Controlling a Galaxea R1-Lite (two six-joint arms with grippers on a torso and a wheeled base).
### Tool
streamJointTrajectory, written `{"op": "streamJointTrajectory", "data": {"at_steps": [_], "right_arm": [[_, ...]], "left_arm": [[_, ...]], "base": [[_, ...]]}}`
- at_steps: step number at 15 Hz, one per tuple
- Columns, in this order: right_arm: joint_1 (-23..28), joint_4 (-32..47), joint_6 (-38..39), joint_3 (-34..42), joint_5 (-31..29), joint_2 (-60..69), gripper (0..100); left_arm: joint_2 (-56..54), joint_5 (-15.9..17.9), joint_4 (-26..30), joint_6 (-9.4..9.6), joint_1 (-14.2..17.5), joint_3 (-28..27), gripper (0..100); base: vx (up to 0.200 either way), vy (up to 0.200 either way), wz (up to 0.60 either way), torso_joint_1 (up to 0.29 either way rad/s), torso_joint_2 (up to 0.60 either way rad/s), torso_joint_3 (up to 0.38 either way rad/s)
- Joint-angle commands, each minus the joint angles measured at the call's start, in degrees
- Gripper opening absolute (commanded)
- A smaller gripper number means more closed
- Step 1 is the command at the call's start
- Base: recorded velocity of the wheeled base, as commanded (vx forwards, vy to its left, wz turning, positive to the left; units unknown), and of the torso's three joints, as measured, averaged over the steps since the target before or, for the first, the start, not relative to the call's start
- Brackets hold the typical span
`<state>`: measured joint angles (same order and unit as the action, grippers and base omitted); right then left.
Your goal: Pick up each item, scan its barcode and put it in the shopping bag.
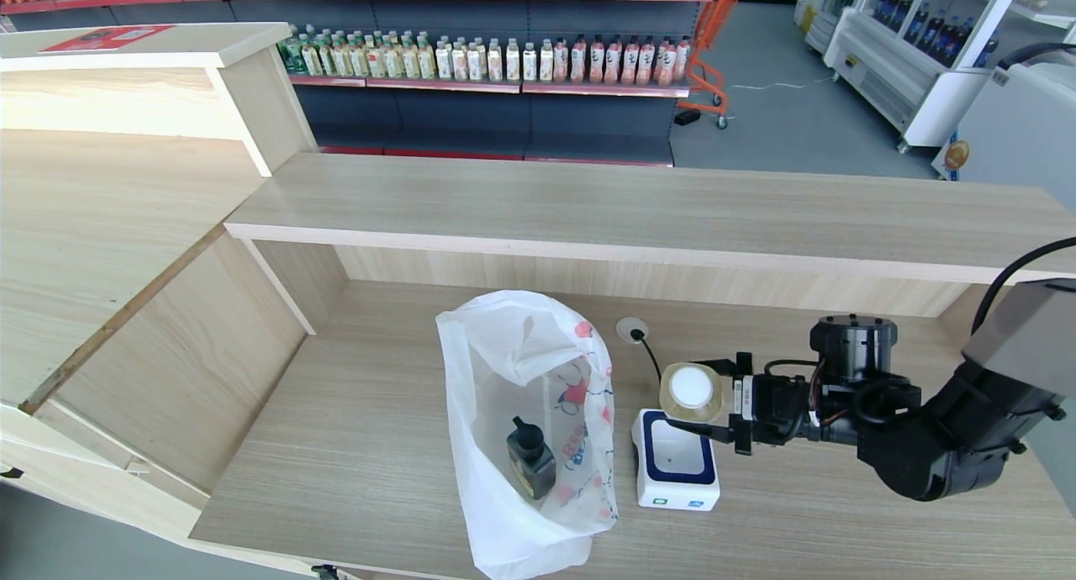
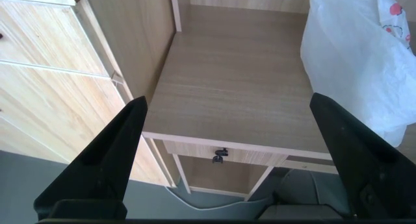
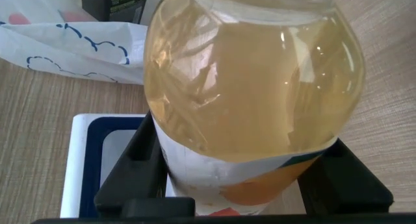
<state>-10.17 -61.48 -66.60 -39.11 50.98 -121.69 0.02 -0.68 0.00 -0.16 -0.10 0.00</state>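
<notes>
- While my right pincer pinches the bottle, the scanner lies just beneath it.
- My left pincer is spread, shopping bag beside it.

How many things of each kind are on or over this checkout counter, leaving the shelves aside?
Bottles: 2 (dark bottle in the shopping bag, pale-yellow bottle in the right gripper)
Shopping bag: 1
Scanner: 1
Total: 4

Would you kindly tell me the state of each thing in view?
Bag, open, standing.
Dark bottle, inside the bag.
Scanner, face up.
Drink bottle, capped, held over the scanner.
Right hand, shut on the drink bottle.
Left hand, open, empty.
</notes>
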Motion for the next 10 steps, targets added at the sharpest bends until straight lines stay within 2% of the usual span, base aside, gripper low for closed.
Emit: {"op": "streamJointTrajectory", "data": {"at_steps": [1, 7, 8, 10], "right_arm": [[-0.03, -0.05, -0.02, 0.0, 0.08, 0.13, 0], [0.59, -0.05, 1.47, 1.31, 0.17, 1.8, 0], [1.03, -0.13, 4.19, 1.75, 0.17, 3.21, 0], [1.38, -0.13, 14.92, 2.28, 0.17, 8.48, 0]], "left_arm": [[-0.02, -0.02, 0.0, -0.02, 0.01, 0.0, 100], [-0.02, -0.02, 0.0, -0.02, 0.01, 0.0, 100], [-0.02, -0.02, 0.0, -0.02, 0.01, 0.0, 100], [-0.02, -0.02, 0.0, -0.02, 0.01, 0.0, 100]], "base": [[0.0, 0.0, 0.0, 0.0, 0.0, 0.0], [0.0, 0.0, 0.0, 0.0, 0.0, 0.0], [0.0, 0.0, 0.0, 0.0, 0.0, 0.0], [0.0, 0.0, 0.0, 0.0, 0.0, 0.0]]}}
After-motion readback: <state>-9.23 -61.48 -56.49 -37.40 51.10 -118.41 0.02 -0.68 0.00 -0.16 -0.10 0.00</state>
